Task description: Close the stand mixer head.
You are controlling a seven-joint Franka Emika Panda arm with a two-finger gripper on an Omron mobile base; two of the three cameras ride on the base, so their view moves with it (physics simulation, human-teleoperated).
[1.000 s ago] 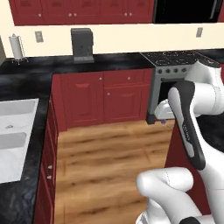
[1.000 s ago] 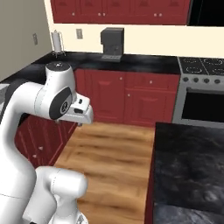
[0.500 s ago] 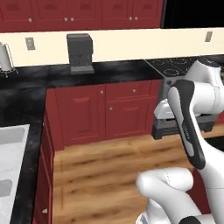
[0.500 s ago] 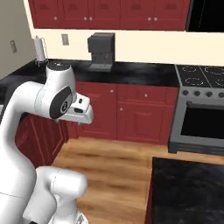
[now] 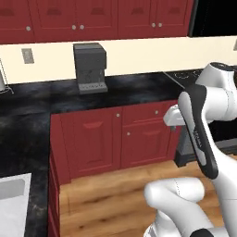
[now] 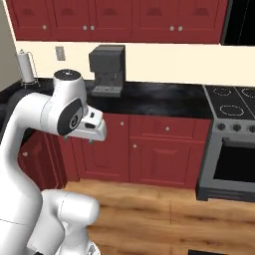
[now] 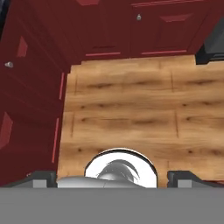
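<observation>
The stand mixer head is out of view. My gripper (image 5: 172,126) hangs in front of the arm's elbow, pointing down at the floor, well above the wooden boards. In the right base view the gripper (image 6: 92,140) sits under the white hand, level with the red cabinet drawers. In the hand view the gripper (image 7: 113,178) looks straight down at the floor, and its two dark fingertips (image 7: 41,177) stand far apart with nothing between them.
A dark coffee machine (image 5: 90,67) stands on the black counter (image 5: 129,90) by the back wall. The stove (image 6: 233,134) is at the right, a paper towel holder (image 6: 27,67) at the far left. Red cabinets (image 7: 30,87) edge the wooden floor (image 7: 127,105). A sink (image 5: 11,208) is at lower left.
The whole picture has shifted: the base has driven toward the back counter, so the cabinets and coffee machine look nearer. The arm keeps the same pose.
</observation>
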